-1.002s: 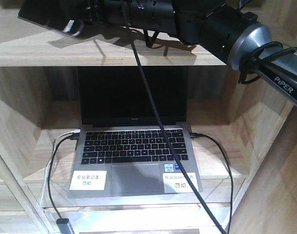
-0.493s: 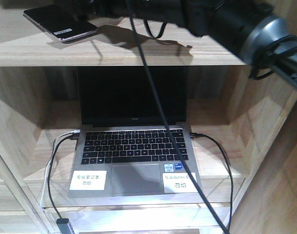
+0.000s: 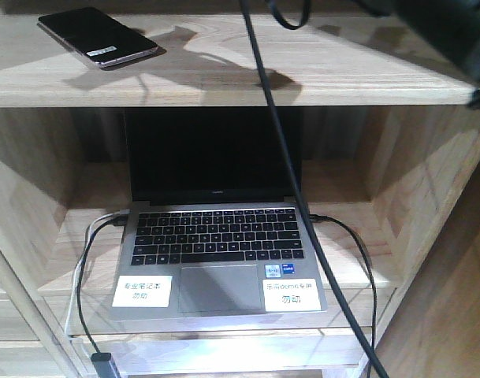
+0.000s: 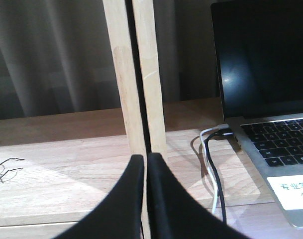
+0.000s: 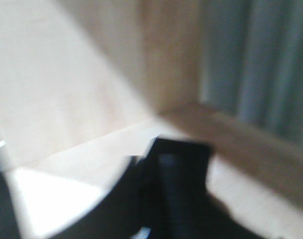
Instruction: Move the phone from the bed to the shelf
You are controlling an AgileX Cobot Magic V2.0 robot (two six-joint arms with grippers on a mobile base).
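Grey curtains [image 4: 56, 55] hang behind; an open laptop [image 3: 220, 236] sits plugged in.

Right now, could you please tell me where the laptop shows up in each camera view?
Front-facing view: the laptop sits open in the middle, on the lower board of the shelf.
Left wrist view: at the right edge, screen and keyboard corner only.
Right wrist view: not visible; blurred.
Shared landmark: the black and white cables plugged into its left side.
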